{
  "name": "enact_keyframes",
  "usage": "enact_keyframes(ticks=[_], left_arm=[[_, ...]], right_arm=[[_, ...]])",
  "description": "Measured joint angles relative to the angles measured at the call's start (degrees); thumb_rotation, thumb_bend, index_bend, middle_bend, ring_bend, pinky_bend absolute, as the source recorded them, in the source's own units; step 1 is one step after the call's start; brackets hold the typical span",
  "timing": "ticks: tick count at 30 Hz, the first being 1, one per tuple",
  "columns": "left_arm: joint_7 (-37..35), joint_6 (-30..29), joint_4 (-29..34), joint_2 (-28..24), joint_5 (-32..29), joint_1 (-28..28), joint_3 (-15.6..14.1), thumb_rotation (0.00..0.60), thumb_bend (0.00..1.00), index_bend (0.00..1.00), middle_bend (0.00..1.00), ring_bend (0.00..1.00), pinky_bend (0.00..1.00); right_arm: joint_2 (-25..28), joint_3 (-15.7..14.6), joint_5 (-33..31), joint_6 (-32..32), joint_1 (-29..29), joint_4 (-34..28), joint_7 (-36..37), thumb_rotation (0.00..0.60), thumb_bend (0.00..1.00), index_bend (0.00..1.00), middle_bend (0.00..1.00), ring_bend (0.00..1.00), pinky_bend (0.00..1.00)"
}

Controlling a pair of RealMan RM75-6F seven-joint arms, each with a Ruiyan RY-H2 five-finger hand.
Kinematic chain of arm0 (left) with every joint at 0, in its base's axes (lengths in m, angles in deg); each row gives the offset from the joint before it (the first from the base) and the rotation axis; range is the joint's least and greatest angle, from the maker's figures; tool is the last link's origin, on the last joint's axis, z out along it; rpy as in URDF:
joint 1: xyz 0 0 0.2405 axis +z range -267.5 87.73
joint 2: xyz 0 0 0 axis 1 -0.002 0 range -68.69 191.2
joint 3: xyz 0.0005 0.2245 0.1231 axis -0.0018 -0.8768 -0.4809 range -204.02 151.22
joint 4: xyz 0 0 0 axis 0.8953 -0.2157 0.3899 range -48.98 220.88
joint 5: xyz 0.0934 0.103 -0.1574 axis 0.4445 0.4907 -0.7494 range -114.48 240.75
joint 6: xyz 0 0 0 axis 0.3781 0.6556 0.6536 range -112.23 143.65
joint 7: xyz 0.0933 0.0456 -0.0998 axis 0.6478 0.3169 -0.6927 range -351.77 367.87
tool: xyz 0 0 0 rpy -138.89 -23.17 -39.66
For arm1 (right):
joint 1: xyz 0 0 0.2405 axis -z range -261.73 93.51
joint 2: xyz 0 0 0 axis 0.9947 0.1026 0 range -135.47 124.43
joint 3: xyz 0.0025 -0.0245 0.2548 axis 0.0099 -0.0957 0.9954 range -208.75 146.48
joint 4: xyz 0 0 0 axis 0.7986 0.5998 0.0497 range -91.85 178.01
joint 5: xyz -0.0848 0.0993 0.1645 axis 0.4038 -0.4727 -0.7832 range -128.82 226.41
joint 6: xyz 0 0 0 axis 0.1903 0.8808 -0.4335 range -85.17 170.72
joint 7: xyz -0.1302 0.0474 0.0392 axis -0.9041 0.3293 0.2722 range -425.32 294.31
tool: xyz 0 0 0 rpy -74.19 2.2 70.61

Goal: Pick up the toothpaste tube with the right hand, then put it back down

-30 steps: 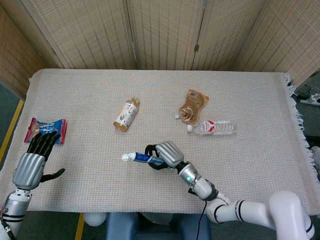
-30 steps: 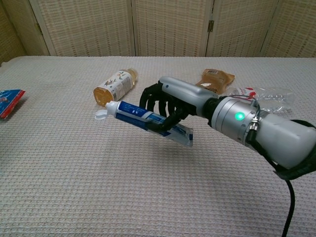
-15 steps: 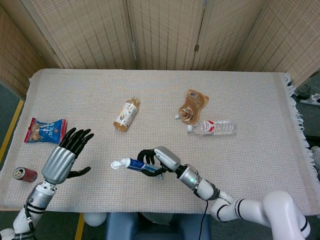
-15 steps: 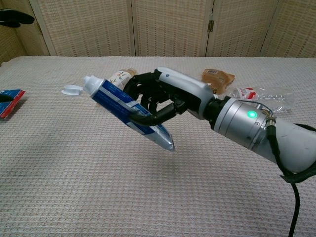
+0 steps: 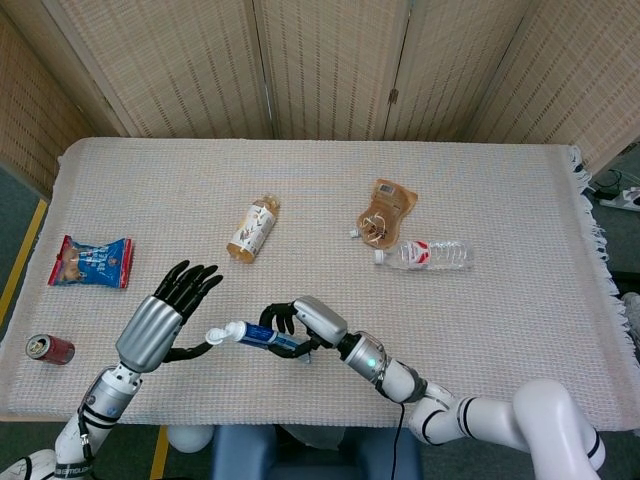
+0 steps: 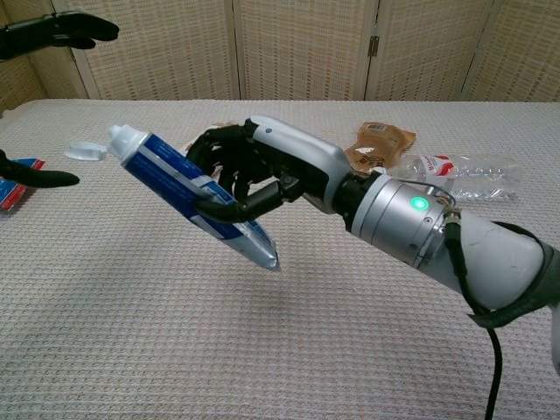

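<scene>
Bare cloth (image 5: 430, 320) rightward; left hand (image 5: 160, 325) close beside the toothpaste tube's (image 5: 262, 337) cap end.

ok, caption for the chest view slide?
Right hand holds the toothpaste tube tilted above the table, cap end up.

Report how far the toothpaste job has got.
Done: the right hand has picked up the toothpaste tube and holds it tilted, clear of the table. In hand: the lift, cap end toward the open left hand. Left: passing the tube to the left hand and letting go.
</scene>
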Motion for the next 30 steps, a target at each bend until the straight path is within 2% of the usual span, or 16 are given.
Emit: enact_keyframes(ticks=[11,23,30], left_arm=[[0.02,-0.35,0.54,0.74,0.01,-0.94,-0.05,0.6,0.18,0.0,0.1,0.1,0.0],[0.39,-0.03,2.66,-1.35,-0.12,-1.42,-0.45,0.6,0.18,0.0,0.1,0.1,0.0],[-4.43,0.87,4.55,-3.66,-1.46,-1.51,-1.01,0.6,0.2,0.0,0.1,0.09,0.0]], right_arm=[[-0.65,-0.14,-0.73,-1.16,-0.62,-0.15,-1.26,0.6,0.95,0.73,0.66,0.69,0.61],[-0.84,-0.56,-1.79,-3.39,-0.99,-0.46,-5.89,0.6,0.95,0.74,0.66,0.7,0.61],[-1.33,-0.1,-2.22,-1.82,-0.29,-0.12,-6.8,0.6,0.95,0.74,0.66,0.7,0.61]])
